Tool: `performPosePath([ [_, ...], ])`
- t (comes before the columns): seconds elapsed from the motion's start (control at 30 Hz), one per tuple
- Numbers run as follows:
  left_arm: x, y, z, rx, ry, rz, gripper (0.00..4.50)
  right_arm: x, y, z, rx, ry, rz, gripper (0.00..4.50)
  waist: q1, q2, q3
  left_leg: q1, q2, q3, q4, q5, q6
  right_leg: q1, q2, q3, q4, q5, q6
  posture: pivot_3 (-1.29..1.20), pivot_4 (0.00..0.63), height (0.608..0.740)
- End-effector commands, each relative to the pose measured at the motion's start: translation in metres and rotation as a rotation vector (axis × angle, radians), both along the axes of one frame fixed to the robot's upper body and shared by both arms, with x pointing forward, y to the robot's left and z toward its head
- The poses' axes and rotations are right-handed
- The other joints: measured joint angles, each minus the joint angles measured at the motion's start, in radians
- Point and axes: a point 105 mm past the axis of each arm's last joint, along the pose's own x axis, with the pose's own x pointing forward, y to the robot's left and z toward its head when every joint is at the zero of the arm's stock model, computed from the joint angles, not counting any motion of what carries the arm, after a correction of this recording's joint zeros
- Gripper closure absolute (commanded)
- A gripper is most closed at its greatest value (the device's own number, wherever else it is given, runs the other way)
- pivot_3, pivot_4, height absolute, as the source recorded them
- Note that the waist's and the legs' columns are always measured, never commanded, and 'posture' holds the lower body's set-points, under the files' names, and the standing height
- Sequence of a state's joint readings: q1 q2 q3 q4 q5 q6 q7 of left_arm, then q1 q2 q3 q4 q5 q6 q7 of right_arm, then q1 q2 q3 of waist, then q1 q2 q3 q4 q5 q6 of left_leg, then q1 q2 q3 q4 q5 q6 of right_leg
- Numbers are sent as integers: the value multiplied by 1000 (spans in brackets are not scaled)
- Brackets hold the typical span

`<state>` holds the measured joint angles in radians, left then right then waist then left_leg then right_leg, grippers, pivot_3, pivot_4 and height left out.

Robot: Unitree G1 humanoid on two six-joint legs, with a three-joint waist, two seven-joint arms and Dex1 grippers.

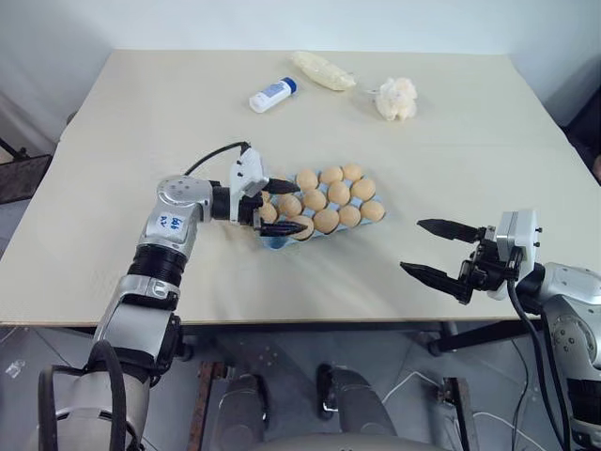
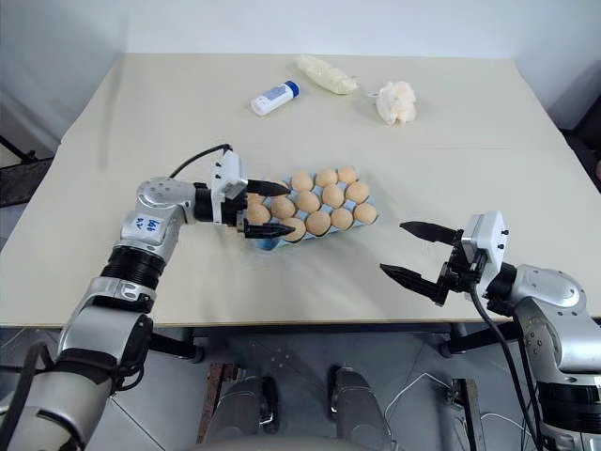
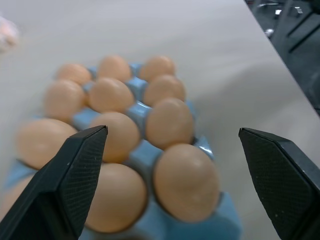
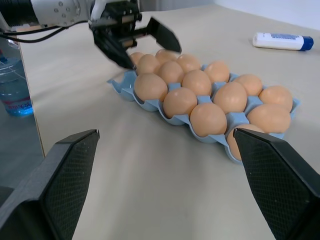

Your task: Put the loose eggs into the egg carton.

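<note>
Resting near the middle of the pale table (image 1: pixel 113 141), the light blue egg carton (image 4: pixel 118 83) is seen with tan-orange eggs (image 1: pixel 327 220) seated in its cups, row after row. The carton's left end is straddled by the left gripper (image 1: pixel 282 207), whose two black fingers are spread wide, one on the far side and one on the near side of that end, with nothing clamped between them. An egg (image 1: pixel 269 212) at that end is seen lying between the spread fingers, though whether either finger touches it cannot be told. In the left wrist view the fingertips (image 3: pixel 80 170) are shown well apart, with the nearest eggs (image 3: pixel 186 181) set in their cups between and beyond them.

The right gripper (image 1: pixel 430 249) is held above the table's near edge, well to the right of the carton and apart from it, fingers splayed open and empty (pointed toward the carton, as its own wrist view confirms).

Along the far side of the table, a small white bottle with a blue cap (image 1: pixel 272 95) is laid on its side, a pale yellow oblong bundle (image 1: pixel 322 70) is placed just beyond it to the right, and a lumpy white-orange wad (image 1: pixel 396 98) is found further right.
</note>
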<state>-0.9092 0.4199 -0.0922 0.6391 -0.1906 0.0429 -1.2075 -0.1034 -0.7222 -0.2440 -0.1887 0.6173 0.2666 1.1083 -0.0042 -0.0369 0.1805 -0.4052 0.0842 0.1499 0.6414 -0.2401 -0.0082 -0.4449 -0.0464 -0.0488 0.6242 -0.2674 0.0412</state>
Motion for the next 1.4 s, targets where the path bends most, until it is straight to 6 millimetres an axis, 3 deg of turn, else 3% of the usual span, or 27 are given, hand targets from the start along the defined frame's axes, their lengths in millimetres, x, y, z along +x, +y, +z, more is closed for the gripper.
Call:
performPosePath([
  [0.03, 1, 18, 43, -81, -147, 68, 42, -1, -1, 11, -16, -33, 14, 0, -1, 0, 0, 0, 0, 0, 0, 0, 0, 0, 0, 0, 1, 0, 0, 0, 150, 740],
  [0.1, 2, 28, 51, -106, -171, 114, 42, 0, -2, 11, -18, -33, 19, 0, -1, 0, 0, 0, 1, 0, 1, 0, 0, 0, 0, 0, 1, 0, 0, 0, 150, 740],
  [0.27, -7, 84, 55, -175, -230, 328, 42, 4, -2, 11, -29, -25, 43, 0, -10, 1, 0, 1, 1, 1, 2, 0, 0, 0, 0, 1, 3, 0, -1, 0, 150, 740],
  [0.4, -26, 116, 38, -249, -252, 474, 42, 7, -1, 12, -31, -22, 66, 0, -15, 1, 0, 1, 2, 1, 3, 0, 0, 0, 0, 1, 4, -1, -1, 0, 150, 740],
  [0.53, -54, 126, 9, -280, -190, 546, 42, 9, 1, 12, -32, -22, 85, 0, -19, 1, 0, 1, 5, 0, 3, -1, 0, 0, -4, 3, 4, -1, -1, 0, 150, 740],
  [0.7, -71, 144, -13, -300, -144, 676, 42, 11, 1, 11, -34, -21, 96, 0, -20, 1, 0, 1, 5, 0, 3, -3, -4, 0, -10, 3, 3, -1, -2, 0, 150, 740],
  [0.87, -76, 146, -14, -338, -130, 732, 42, 13, 1, 12, -37, -22, 103, 0, -21, 1, 0, 1, 2, 0, 4, -3, -3, 0, -12, 3, 2, -2, -3, 0, 150, 740],
  [1.0, -67, 136, -10, -333, -131, 695, 42, 14, 2, 12, -39, -22, 106, 0, -21, 1, 0, 1, 1, 2, 3, -3, -3, 1, -13, 3, 0, -2, -4, 0, 150, 740],
  [1.4, -5, 107, -26, -173, -17, 696, 42, 13, 1, 9, -42, -18, 85, 0, -24, 1, 0, 0, -2, 3, 2, -3, -1, 1, -13, 1, -1, 2, 3, 0, 150, 740],
])
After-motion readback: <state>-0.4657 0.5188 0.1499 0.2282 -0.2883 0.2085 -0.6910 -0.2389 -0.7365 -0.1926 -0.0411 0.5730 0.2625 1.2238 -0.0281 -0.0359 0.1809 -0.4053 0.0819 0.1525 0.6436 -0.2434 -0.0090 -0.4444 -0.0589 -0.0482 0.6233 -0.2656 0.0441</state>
